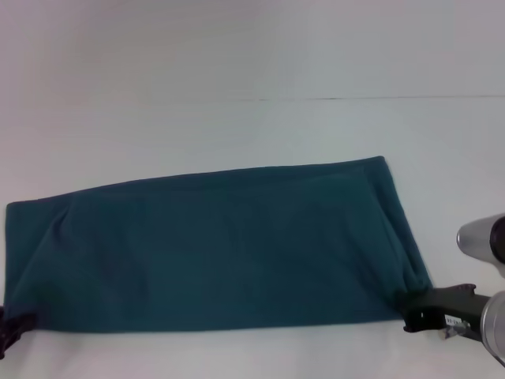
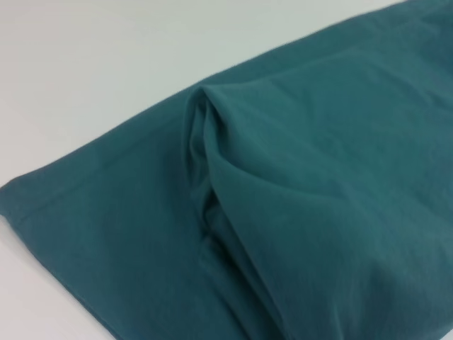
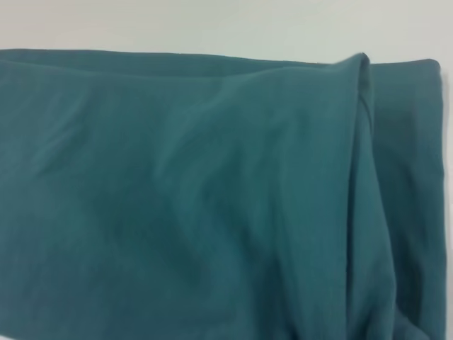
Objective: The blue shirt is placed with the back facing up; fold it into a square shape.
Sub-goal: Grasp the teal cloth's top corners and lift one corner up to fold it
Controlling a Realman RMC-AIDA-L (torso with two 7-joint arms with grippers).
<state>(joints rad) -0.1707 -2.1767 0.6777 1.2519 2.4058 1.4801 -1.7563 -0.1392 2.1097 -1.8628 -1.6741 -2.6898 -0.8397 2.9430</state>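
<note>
Both grippers, left [image 1: 12, 328] and right [image 1: 422, 312], sit at the blue shirt's [image 1: 221, 245] near corners, grip unclear; lift evenly.

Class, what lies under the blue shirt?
The shirt lies flat on the white table, which shows bare all round it. Anything beneath the cloth, including its front side, is covered and cannot be seen.

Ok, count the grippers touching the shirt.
2. Left gripper at the shirt's near left corner, right gripper at its near right corner. Contact looks likely, but the fingertips are hidden.
</note>
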